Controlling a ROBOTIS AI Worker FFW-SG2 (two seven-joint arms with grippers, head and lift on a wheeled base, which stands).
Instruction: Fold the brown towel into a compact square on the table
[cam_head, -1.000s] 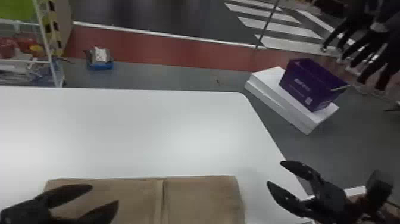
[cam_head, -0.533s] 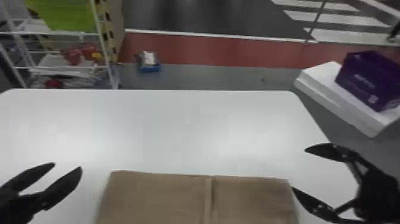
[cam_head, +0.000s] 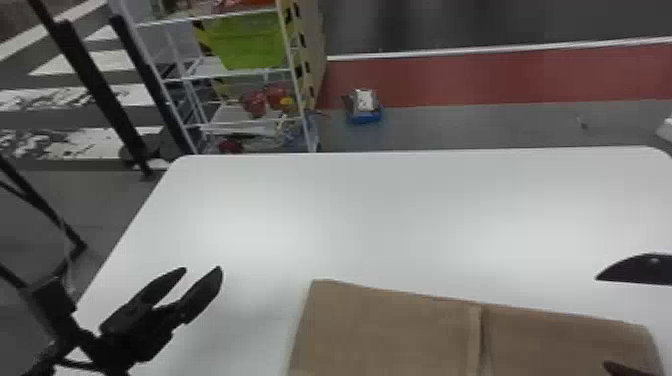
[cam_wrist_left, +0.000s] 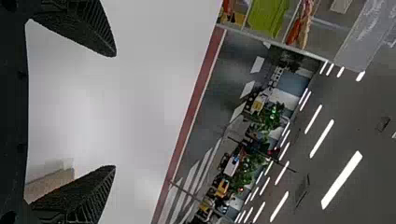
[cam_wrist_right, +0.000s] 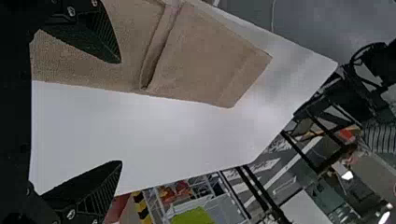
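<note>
Wide open and empty, the right gripper (cam_wrist_right: 120, 112) is poised at the right end of the brown towel (cam_head: 390, 325), one black finger overlapping the cloth in the head view and the other over bare white surface. The left gripper (cam_head: 202, 270), its two fingers likewise spread with nothing between them, hangs above the counter (cam_head: 400, 200), off the towel's left edge. Such placing, an arm at either end with neither holding the fabric, would suit a pause between folds or the run-up to a fresh grasp; whether any finger touches the cloth cannot be told.

The towel itself lies flat near the robot's side of the counter. A narrow raised seam crosses it from the far edge toward the robot, probably where two sides have been turned inward to meet, which would make the job partly done. Still a broad panel rather than a compact square, it appears to need at least one more fold, likely closing along that seam; a careless pinch could lift only the top layer.

Past the counter's far edge stands a white rack (cam_head: 295, 75) bearing a green bin (cam_head: 245, 42), with no evident part in the work.
</note>
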